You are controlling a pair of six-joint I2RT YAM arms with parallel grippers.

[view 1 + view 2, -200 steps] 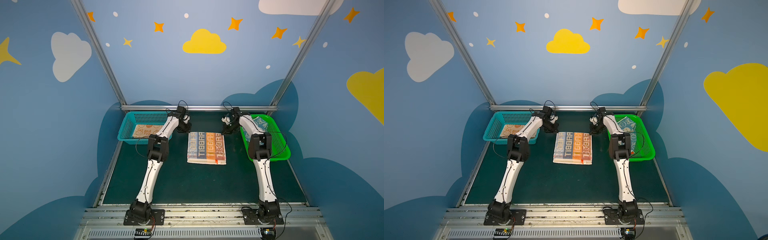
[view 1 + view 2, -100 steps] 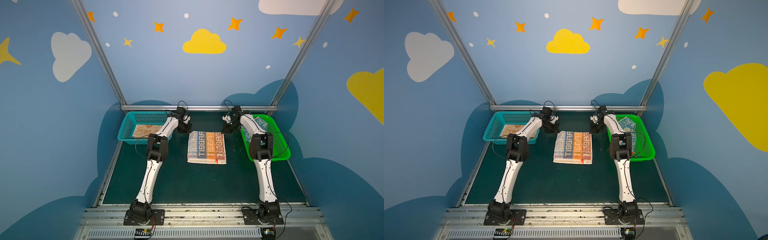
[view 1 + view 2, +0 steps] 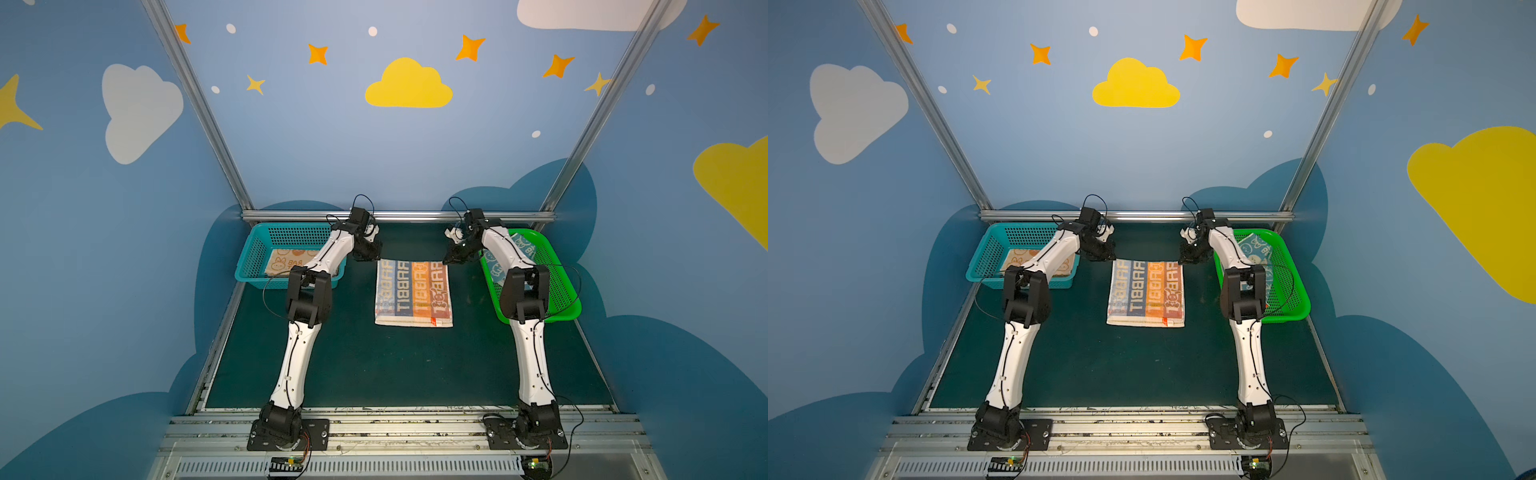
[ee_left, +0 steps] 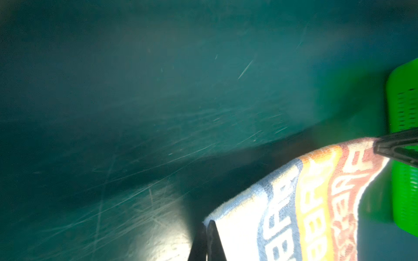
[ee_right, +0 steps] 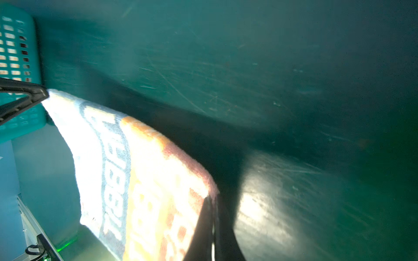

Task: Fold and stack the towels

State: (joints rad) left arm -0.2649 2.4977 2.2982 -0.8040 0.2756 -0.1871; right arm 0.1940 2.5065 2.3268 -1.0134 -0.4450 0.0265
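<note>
At the left of the worktop [image 3: 374,365] in both top views, a teal basket [image 3: 252,259] holds the orange-cream towel [image 3: 286,262], lying flat and partly covered by the left arm. Just right of the basket, the left pincer [image 3: 376,260] is clamped on the upper left corner of the striped towel [image 3: 413,293]. That towel lies at frame centre, lettering up, mostly on the worktop. The wrist views show its upper edge raised between the two pincers, with shadow beneath. The right pincer [image 3: 447,261] is clamped on the upper right corner. At the right, a green basket [image 3: 563,291] contains the blue-cream towel [image 3: 519,247], partly hidden by the right arm.
</note>
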